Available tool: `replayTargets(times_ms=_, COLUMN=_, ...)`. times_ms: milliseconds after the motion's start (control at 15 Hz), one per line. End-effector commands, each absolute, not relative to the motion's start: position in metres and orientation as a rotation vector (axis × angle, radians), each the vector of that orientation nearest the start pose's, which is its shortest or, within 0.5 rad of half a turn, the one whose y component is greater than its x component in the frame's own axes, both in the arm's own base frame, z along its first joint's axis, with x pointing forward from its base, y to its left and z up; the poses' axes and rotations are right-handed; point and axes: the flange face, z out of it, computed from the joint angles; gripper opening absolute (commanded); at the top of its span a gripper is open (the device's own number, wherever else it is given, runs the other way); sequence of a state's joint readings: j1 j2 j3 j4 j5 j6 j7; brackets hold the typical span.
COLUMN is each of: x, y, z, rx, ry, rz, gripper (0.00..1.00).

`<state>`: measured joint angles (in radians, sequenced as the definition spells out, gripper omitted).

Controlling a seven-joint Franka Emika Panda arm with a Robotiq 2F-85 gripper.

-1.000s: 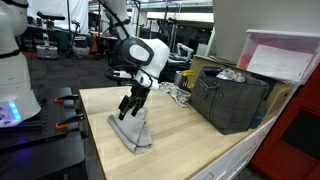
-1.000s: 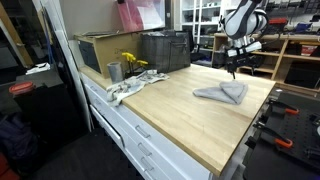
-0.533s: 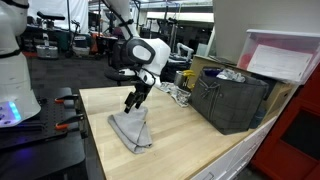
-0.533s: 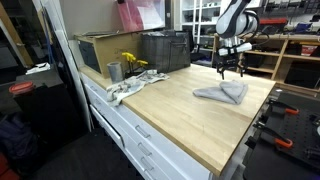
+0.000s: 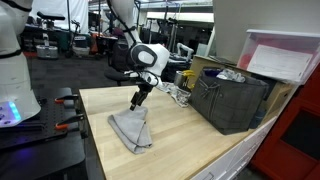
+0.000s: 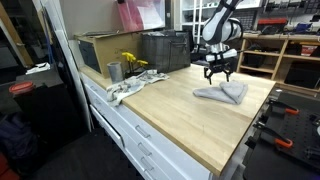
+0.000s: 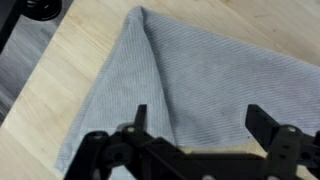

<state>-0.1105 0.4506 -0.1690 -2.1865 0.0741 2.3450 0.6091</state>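
Note:
A grey cloth [image 5: 131,130] lies crumpled on the light wooden table [image 5: 190,135]; it also shows in the other exterior view [image 6: 224,93] and fills the wrist view [image 7: 200,80]. My gripper [image 5: 136,102] hangs open and empty a little above the cloth's far edge; it shows in the other exterior view [image 6: 217,75] too. In the wrist view its two fingers [image 7: 200,118] are spread wide apart over the cloth with nothing between them.
A dark bin [image 5: 232,98] with items stands at the table's far side, also seen in an exterior view [image 6: 165,48]. A metal cup [image 6: 114,71], yellow objects [image 6: 131,62] and a white rag [image 6: 130,88] sit near the table's edge. Shelving stands behind.
My gripper has moved away toward the bin side. The cloth stays flat on the table.

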Motion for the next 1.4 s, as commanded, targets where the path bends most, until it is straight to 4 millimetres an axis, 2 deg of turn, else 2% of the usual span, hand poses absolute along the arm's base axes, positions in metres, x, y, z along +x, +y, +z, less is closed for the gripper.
replayTargets(times_ms=0, x=0.528, y=-0.146, z=0.144, rx=-2.839, ry=1.389, rz=0.42, gripper=1.0)
replayTargets(times_ms=67, x=0.533, y=-0.145, z=0.14, rx=-2.829, ry=1.372, rz=0.418, gripper=0.75)
replayTargets(times_ms=133, x=0.536, y=-0.144, z=0.138, rx=-2.82, ry=1.356, rz=0.415, gripper=0.74)
replayTargets(times_ms=200, x=0.539, y=-0.144, z=0.138, rx=-2.803, ry=1.343, rz=0.413, gripper=0.68)
replayTargets(times_ms=400, x=0.545, y=-0.142, z=0.134, rx=-2.75, ry=1.317, rz=0.411, gripper=0.42)
replayTargets(times_ms=533, x=0.548, y=-0.14, z=0.131, rx=-2.724, ry=1.304, rz=0.407, gripper=0.29)
replayTargets(times_ms=600, x=0.548, y=-0.138, z=0.129, rx=-2.73, ry=1.285, rz=0.402, gripper=0.7)
replayTargets(times_ms=667, x=0.548, y=-0.137, z=0.127, rx=-2.735, ry=1.271, rz=0.401, gripper=0.66)
replayTargets(times_ms=733, x=0.546, y=-0.136, z=0.122, rx=-2.747, ry=1.258, rz=0.404, gripper=0.67)
replayTargets(times_ms=933, x=0.543, y=-0.133, z=0.108, rx=-2.773, ry=1.228, rz=0.425, gripper=0.87)
replayTargets(times_ms=1000, x=0.542, y=-0.132, z=0.102, rx=-2.782, ry=1.213, rz=0.432, gripper=0.89)
replayTargets(times_ms=1067, x=0.541, y=-0.131, z=0.097, rx=-2.786, ry=1.207, rz=0.436, gripper=0.52)
replayTargets(times_ms=1200, x=0.54, y=-0.129, z=0.089, rx=-2.794, ry=1.185, rz=0.434, gripper=0.56)
replayTargets(times_ms=1333, x=0.541, y=-0.128, z=0.092, rx=-2.793, ry=1.183, rz=0.432, gripper=0.42)
